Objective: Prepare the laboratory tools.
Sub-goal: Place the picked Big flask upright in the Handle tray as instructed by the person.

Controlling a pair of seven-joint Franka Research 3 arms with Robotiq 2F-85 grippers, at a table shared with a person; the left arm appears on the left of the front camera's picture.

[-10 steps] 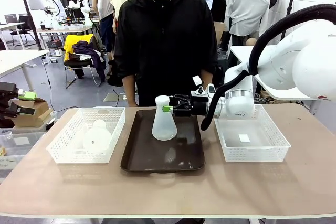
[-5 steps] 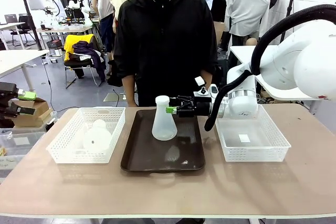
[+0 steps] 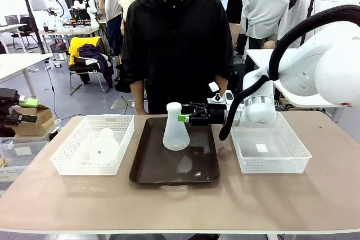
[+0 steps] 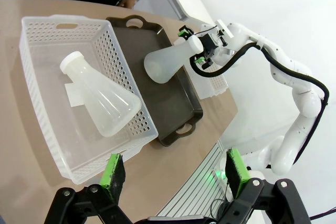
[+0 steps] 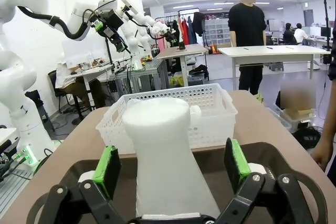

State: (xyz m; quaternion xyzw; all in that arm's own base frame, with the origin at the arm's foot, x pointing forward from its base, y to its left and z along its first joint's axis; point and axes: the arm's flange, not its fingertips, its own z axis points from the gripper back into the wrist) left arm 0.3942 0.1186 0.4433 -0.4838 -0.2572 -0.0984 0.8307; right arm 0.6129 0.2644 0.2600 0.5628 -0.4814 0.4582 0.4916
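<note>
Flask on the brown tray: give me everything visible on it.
The flask is translucent frosted white, plastic-looking and conical. Its wide round base tapers to a narrow neck with a whiter collar on top, and it looks empty. It stands upright on the dark brown tray, in the far half. The right pincer straddles its neck with jaws open, and the right wrist view shows gaps beside both green pads.

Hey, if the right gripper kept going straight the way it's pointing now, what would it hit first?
Most likely the upright flask on the brown tray: its neck stands directly ahead of the open right gripper, in line with the gap between its fingers. How near is hard to judge.
</note>
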